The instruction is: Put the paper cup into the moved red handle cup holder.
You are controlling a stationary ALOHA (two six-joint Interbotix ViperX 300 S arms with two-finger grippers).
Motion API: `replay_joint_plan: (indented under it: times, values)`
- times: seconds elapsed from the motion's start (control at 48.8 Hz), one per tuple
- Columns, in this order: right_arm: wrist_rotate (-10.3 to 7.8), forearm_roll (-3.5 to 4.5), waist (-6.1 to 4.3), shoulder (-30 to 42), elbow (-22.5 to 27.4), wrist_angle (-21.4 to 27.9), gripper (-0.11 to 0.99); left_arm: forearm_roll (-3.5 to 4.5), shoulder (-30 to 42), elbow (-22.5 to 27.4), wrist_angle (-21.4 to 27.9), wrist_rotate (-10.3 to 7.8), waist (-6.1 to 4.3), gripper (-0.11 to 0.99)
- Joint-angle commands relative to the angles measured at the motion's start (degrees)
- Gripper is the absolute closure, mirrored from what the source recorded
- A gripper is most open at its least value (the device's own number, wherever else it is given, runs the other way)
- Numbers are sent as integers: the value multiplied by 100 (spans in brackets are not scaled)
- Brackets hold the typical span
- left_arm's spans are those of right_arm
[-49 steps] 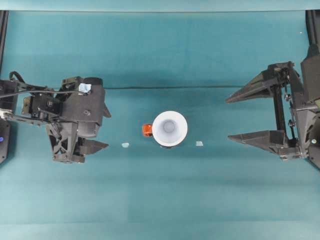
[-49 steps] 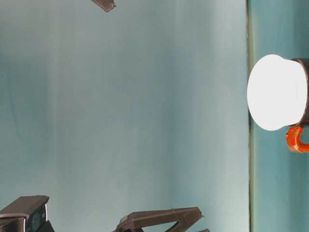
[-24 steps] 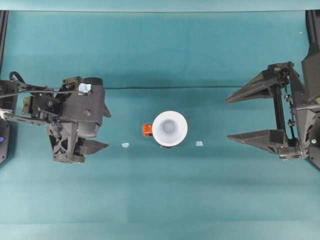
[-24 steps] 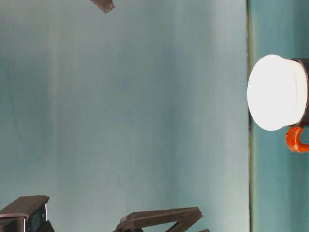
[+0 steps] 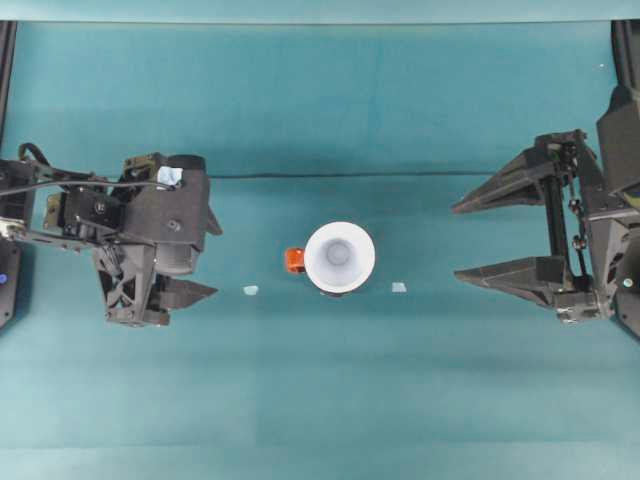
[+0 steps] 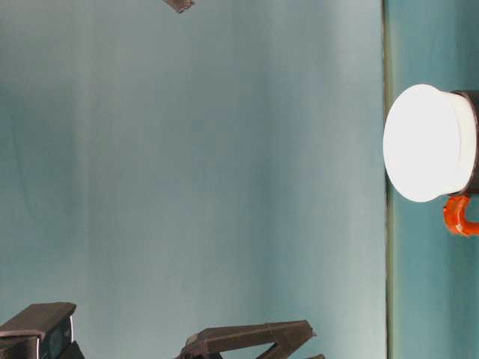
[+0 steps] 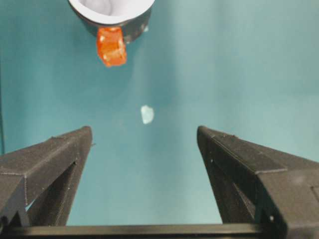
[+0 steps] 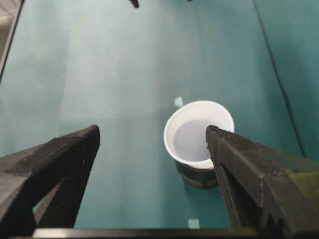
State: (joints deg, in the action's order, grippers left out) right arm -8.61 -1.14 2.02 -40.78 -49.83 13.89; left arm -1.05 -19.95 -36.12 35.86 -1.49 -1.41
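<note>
Work surface: table [image 5: 330, 400] covered in plain teal cloth — matte, evenly lit. One dark seam line [image 5: 340, 176] runs across it. Two small pale scraps [image 5: 250, 290] lie on the cloth, well apart. Backdrop [image 6: 194, 179]: same teal, unbroken.

- No text, label, brand, number or sign can be read in any view.
- The paper cup [image 5: 339, 256] is white inside and dark below the rim outside, with no print on it.

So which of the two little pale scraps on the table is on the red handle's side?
The scrap nearer the left hand; the handle points toward it. The other scrap lies past the paper cup.
</note>
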Motion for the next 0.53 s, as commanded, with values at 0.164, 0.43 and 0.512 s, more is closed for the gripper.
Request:
replay_joint_plan:
  times: [0.164, 0.43, 0.512]
  values:
    - [79, 44, 18, -97, 53, -62, -7, -18, -88, 62, -35, 0, -9, -7]
    - [299, 53, 0, -554, -35, -598, 13, -18, -97, 62, -26, 0, -9, -7]
    - [308, 53, -18, -756, -79, -633, 12, -18, -88, 62, -35, 0, -9, -7]
